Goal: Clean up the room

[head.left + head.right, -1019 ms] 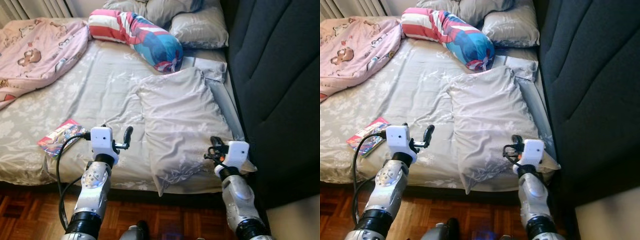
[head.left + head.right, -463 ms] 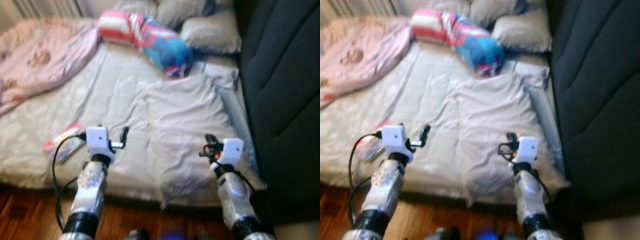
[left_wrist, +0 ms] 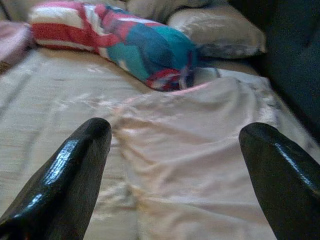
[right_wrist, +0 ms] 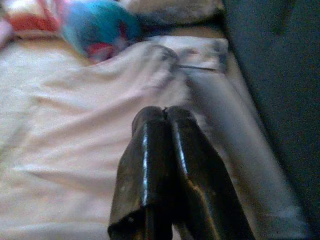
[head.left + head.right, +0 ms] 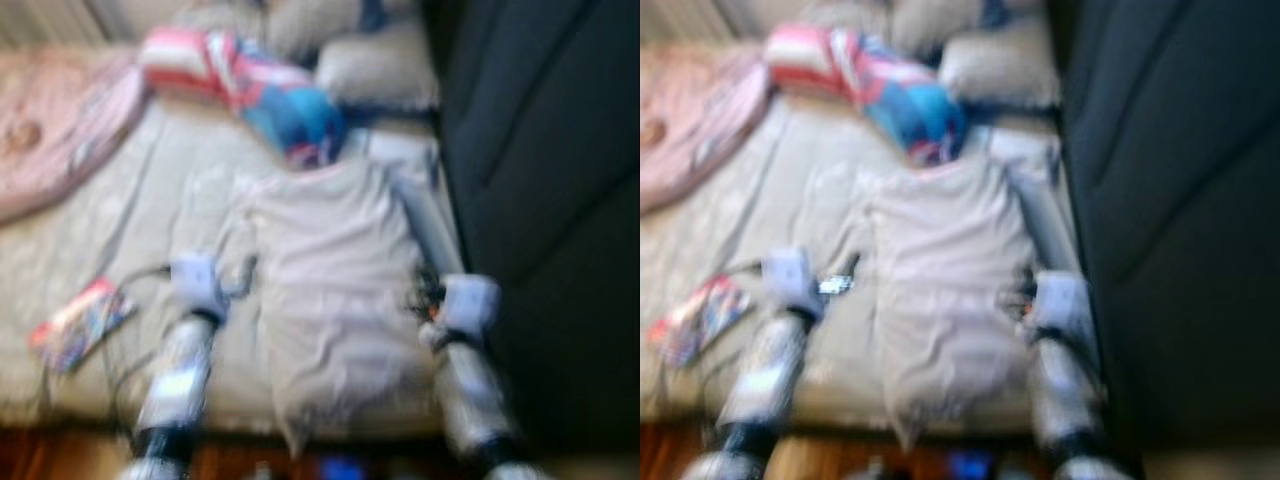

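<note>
Large pale grey pillow (image 5: pixel 335 290) lies lengthwise between my grippers at bed's (image 5: pixel 120 240) near edge; left gripper (image 3: pixel 175 165) spread, right gripper (image 4: pixel 162 117) pressed together over it.

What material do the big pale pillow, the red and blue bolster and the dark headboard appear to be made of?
Pillow: seemingly woven cotton, matt, with soft creases. Bolster: printed fabric, probably smooth polyester or cotton, stuffed firm and round. Headboard: dark padded upholstery with stitched seams; whether cloth or leatherette is unclear in the blur.
</note>
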You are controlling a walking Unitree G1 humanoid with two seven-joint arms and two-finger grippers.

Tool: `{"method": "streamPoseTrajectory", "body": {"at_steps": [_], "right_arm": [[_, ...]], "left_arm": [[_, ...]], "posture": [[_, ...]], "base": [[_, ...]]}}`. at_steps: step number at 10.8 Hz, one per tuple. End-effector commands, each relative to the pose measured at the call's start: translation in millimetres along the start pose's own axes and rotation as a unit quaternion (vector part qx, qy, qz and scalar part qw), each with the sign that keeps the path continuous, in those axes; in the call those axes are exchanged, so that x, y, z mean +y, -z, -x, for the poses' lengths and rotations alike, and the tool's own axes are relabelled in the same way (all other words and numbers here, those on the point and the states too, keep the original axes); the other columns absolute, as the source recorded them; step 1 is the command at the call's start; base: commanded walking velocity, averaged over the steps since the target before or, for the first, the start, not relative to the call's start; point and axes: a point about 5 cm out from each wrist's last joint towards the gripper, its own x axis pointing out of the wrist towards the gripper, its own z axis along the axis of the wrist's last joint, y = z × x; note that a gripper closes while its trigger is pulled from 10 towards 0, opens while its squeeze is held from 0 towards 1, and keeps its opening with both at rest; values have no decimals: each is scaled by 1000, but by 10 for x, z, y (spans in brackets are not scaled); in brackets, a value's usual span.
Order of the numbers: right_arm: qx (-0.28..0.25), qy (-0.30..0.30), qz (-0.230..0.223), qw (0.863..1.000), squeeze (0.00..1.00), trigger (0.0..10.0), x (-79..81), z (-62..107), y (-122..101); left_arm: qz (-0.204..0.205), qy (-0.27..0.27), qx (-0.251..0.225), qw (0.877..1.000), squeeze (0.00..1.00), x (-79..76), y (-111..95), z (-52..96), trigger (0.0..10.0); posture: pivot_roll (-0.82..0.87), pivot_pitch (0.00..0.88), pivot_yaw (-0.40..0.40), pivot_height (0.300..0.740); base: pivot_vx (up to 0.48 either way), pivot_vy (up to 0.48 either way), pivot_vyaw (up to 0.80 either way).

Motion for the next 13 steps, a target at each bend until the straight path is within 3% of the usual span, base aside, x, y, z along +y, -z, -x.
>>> {"method": "streamPoseTrajectory", "body": {"at_steps": [1,9,13], "right_arm": [[6,-14,-10,1000,0,10000,112,19,54],[6,-21,-9,1000,0,10000,113,18,49],[19,-18,-11,1000,0,10000,114,16,79]], "left_arm": [[-7,-19,24,999,0,143,93,93,10000],[0,-11,25,1000,0,137,91,74,10000],[0,7,38,999,0,119,124,85,10000]], "posture": [[61,210,23,740],[58,210,18,740],[59,211,17,740]], "base": [[0,0,0],[0,0,0],[192,0,0]]}}
